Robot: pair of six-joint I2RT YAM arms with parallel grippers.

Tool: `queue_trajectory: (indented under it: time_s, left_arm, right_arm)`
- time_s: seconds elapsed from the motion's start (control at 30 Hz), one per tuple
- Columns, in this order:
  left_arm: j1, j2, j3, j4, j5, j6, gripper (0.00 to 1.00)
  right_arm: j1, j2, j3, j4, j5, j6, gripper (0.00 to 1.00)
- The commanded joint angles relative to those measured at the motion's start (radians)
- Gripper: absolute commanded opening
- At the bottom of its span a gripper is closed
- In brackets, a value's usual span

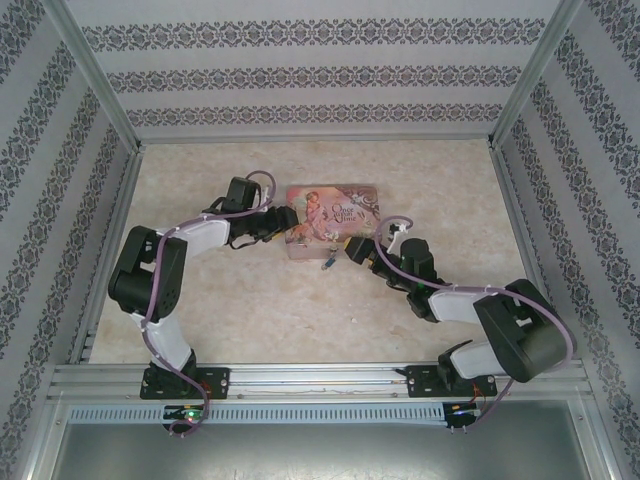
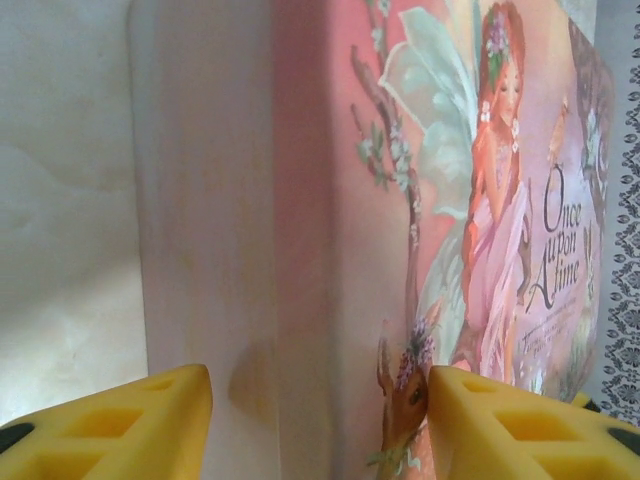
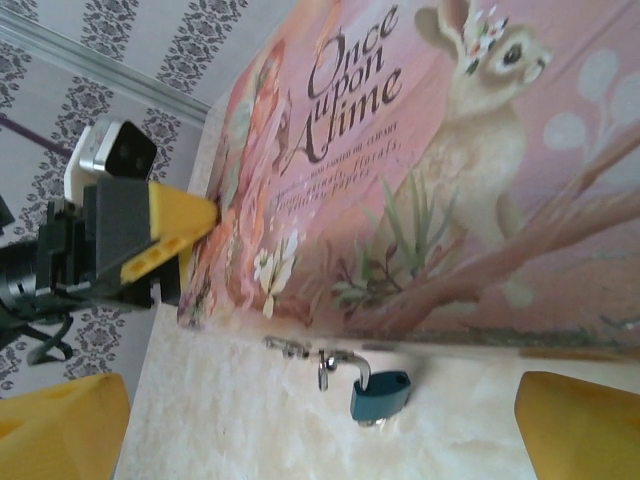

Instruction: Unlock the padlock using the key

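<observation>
Near the table's point(image 1: 300, 320) centre, left gripper point(image 2: 320, 388) brackets the tin point(image 2: 480, 200), seemingly steadying it, clamp unclear; right gripper point(image 3: 320, 428), spread and empty, must next approach the padlock point(image 3: 381, 394).

A: Top camera?
B: High over the near edge, looking down on the whole table point(image 1: 300, 310).
A: And the wrists?
B: Both close to the tin point(image 1: 332, 220), which all three share: left at its end, right at its padlock point(image 3: 380, 395) side.
</observation>
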Motion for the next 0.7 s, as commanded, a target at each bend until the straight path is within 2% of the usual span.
queue_trajectory:
  time_s: [0.0, 0.23, 0.37, 0.67]
  left_arm:
    - [0.01, -0.016, -0.075, -0.073, -0.018, 0.008, 0.56]
    - [0.011, -0.073, -0.163, -0.036, -0.014, -0.021, 0.55]
    - [0.01, -0.104, -0.192, -0.026, -0.023, -0.025, 0.56]
    - [0.01, -0.131, -0.184, -0.023, -0.039, -0.027, 0.56]
  right_arm:
    - [-0.028, 0.036, 0.054, 0.057, -0.053, -0.029, 0.99]
    - [-0.075, 0.129, 0.136, 0.086, -0.129, -0.067, 0.98]
    - [-0.084, 0.162, 0.133, 0.138, -0.121, -0.049, 0.98]
    - [-0.097, 0.126, 0.08, 0.153, -0.104, -0.047, 0.98]
